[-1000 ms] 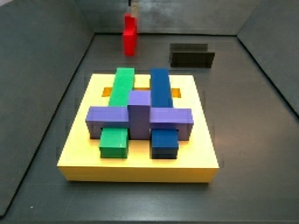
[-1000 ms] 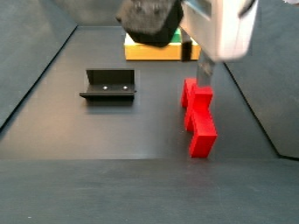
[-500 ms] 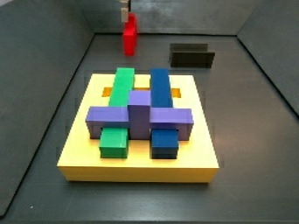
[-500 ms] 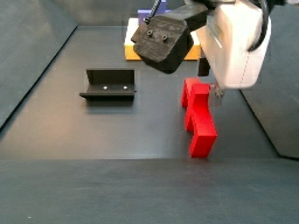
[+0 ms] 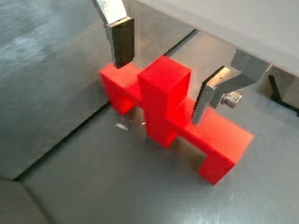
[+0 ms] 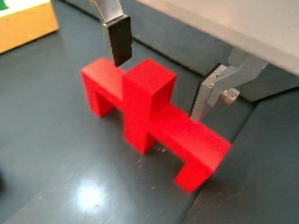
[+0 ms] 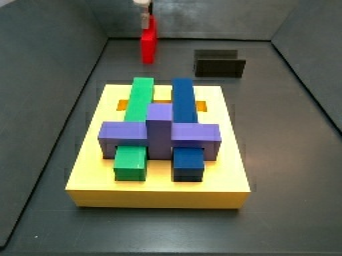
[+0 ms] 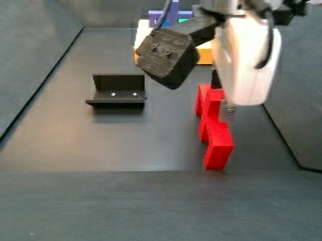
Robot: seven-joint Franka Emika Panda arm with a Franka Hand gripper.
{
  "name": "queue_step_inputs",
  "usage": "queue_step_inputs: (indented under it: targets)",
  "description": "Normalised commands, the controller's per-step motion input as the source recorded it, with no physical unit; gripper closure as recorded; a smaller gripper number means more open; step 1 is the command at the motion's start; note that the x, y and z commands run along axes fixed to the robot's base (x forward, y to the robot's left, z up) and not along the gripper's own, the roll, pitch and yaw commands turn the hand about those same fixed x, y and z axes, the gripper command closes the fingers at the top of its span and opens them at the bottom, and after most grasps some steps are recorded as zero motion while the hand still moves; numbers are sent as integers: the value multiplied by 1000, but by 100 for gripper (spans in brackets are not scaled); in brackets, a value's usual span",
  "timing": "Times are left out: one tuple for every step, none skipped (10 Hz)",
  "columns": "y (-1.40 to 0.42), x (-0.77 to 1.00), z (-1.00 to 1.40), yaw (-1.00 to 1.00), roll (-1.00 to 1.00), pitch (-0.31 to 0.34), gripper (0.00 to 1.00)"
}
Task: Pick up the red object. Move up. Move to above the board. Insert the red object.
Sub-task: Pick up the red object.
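The red object [image 5: 176, 118] lies on the dark floor, a wide bar with a raised middle part. It also shows in the wrist view [image 6: 146, 101] and in both side views [image 7: 148, 42] [image 8: 217, 132]. My gripper [image 5: 163, 83] is open, with one finger on each side of the raised middle part and a gap to each. It shows the same in the wrist view [image 6: 162, 83] and in the side views [image 7: 144, 14] [image 8: 224, 94]. The yellow board [image 7: 160, 190] carries green, blue and purple blocks and lies apart from the red object.
The fixture [image 7: 221, 64] stands on the floor beside the red object, also in the side view [image 8: 117, 91]. A corner of the board [image 6: 24, 26] shows in a wrist view. Grey walls ring the floor.
The gripper has come down over the red object, fingers open on either side of its raised middle. The red object has not moved.
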Motion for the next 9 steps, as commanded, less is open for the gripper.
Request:
queue_step_inputs:
  targets:
    - [54, 294, -189, 177, 0, 51, 0]
    - [0, 234, -194, 234, 0, 29, 0]
    - [0, 0, -140, 77, -14, 0, 0]
    - [0, -40, 0, 0, -50, 0, 0]
    - [0, -20, 0, 0, -67, 0, 0]
    - [0, -57, 0, -14, -90, 0, 0]
    - [0, -40, 0, 0, -114, -3, 0]
    - [0, -123, -26, 0, -81, -13, 0]
    - [0, -123, -20, -3, -77, -14, 0]
